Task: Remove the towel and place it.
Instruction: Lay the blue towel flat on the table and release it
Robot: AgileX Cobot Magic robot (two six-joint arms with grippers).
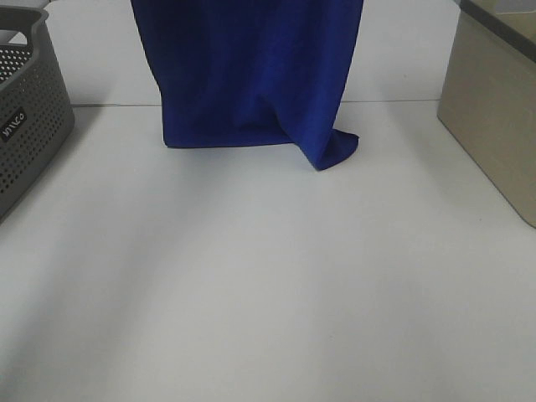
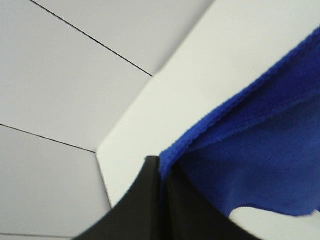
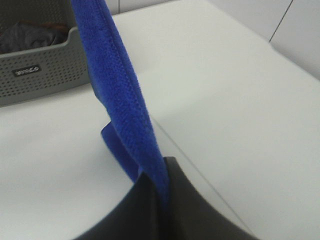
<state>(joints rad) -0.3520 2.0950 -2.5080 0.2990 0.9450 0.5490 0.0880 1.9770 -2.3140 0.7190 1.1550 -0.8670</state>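
The royal-blue towel (image 1: 251, 71) hangs spread out above the white table, its lower edge touching the surface and one corner (image 1: 335, 151) folded on the table. Both grippers are above the top of the exterior high view. In the left wrist view my left gripper (image 2: 164, 167) is shut on the towel's top edge (image 2: 240, 140). In the right wrist view my right gripper (image 3: 159, 185) is shut on the towel's hem (image 3: 117, 85), which runs taut away from it. The white tag is not visible.
A grey perforated basket (image 1: 29, 109) stands at the left edge, also in the right wrist view (image 3: 40, 65) with dark cloth inside. A beige bin (image 1: 494, 109) stands at the right. White table (image 1: 268, 276) spreads in front.
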